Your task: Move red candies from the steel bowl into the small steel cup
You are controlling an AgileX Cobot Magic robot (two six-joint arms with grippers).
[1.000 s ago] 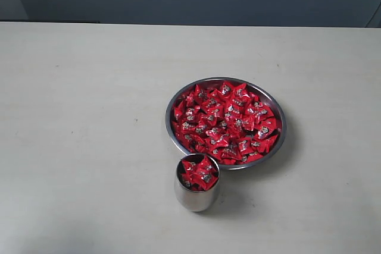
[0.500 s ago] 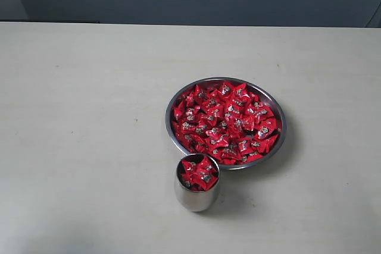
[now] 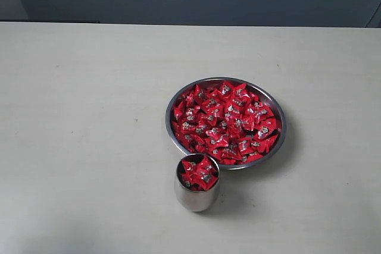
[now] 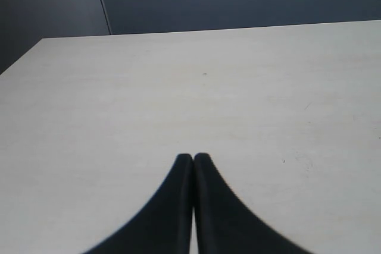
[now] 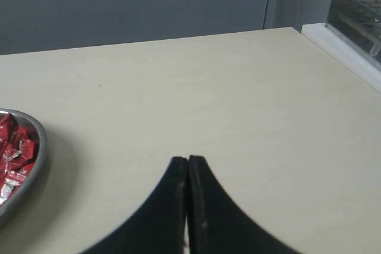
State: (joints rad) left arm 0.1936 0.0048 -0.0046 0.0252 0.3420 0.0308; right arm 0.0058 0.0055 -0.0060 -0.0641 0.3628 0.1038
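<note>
The steel bowl sits right of the table's middle, heaped with red candies. Just in front of it stands the small steel cup, with red candies piled to its rim. Neither arm shows in the exterior view. In the left wrist view my left gripper is shut with nothing in it, over bare table. My right gripper is shut and empty too, and the steel bowl's rim with a few red candies lies off to one side of it.
The pale table ends at a dark wall behind. In the right wrist view a clear rack with holes stands on a white ledge beyond the table's corner.
</note>
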